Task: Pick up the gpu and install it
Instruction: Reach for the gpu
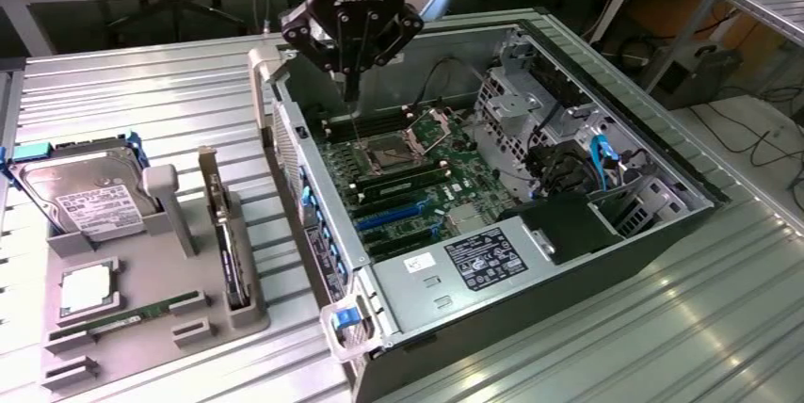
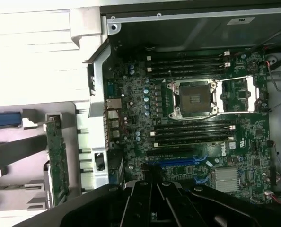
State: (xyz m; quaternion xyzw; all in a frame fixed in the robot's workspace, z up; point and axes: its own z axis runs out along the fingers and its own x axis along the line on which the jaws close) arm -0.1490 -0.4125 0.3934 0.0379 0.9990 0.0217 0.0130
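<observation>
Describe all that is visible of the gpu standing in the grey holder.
The gpu is a thin flat card standing on its long edge in a slot of the grey holder, to the exterior view's left of the open computer case. The wrist view shows its green circuit-board side. Only the holder touches it; the gripper hangs over the case, apart from it.

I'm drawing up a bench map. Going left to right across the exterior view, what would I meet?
Hard drive → gpu → CPU socket → power supply → blue cables
</observation>
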